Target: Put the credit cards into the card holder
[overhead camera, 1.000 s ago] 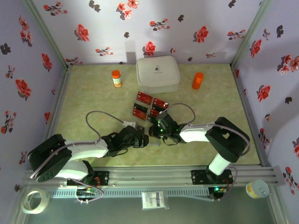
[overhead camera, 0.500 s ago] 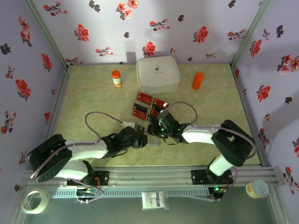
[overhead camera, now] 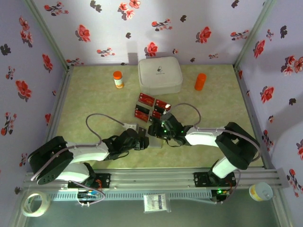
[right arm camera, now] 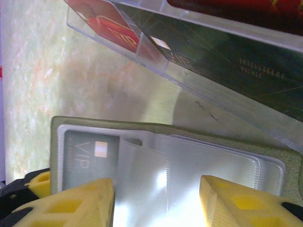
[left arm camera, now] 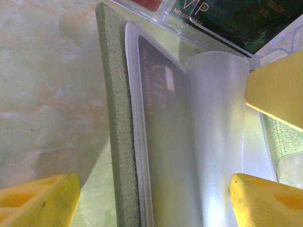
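The card holder [overhead camera: 155,142] lies open on the mat between both grippers, its olive rim [left arm camera: 116,142] around clear pale sleeves [right arm camera: 156,165]. One dark VIP credit card [left arm camera: 161,123] sits inside a sleeve [right arm camera: 83,156]. My left gripper [left arm camera: 151,191] is open, its yellow fingers straddling the holder without touching its left edge. My right gripper [right arm camera: 156,201] is open just over the sleeves, and one of its fingers [left arm camera: 277,92] shows in the left wrist view. More credit cards [overhead camera: 151,107], red [right arm camera: 102,21] and dark [right arm camera: 213,52], lie in a clear tray just beyond the holder.
A large white rounded case [overhead camera: 160,74] stands at the back centre. An orange-capped bottle [overhead camera: 118,79] is to its left and an orange cylinder [overhead camera: 200,81] to its right. Flowered walls enclose the mat on three sides.
My right gripper has opened from shut and shifted slightly left over the holder. The left gripper has narrowed a little and stayed in place.
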